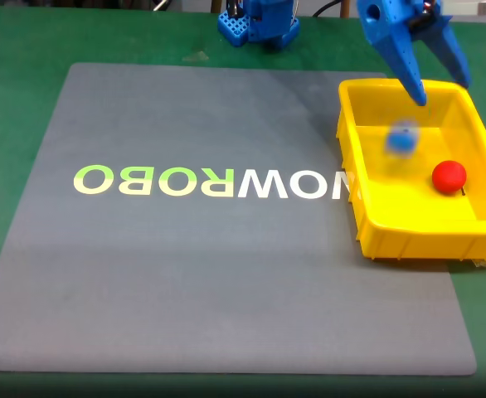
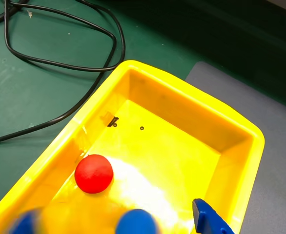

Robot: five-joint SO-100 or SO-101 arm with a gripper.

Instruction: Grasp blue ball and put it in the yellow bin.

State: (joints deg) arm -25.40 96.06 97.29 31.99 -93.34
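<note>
Currently we log: tool [image 1: 442, 91] released above yellow bin [image 1: 352, 178]; blue ball [image 1: 402, 139] blurred inside, near red ball [image 1: 449, 176]. Risk: bounce over the wall.

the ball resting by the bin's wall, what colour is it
Red; the red ball shows best in the wrist view, inside the yellow bin.

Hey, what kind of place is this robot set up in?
Probably a robotics lab or hobby workbench: a green table holds a grey mat printed with a logo, loose black cables trail beside the yellow bin, and a blue printed gripper hangs above it.
</note>
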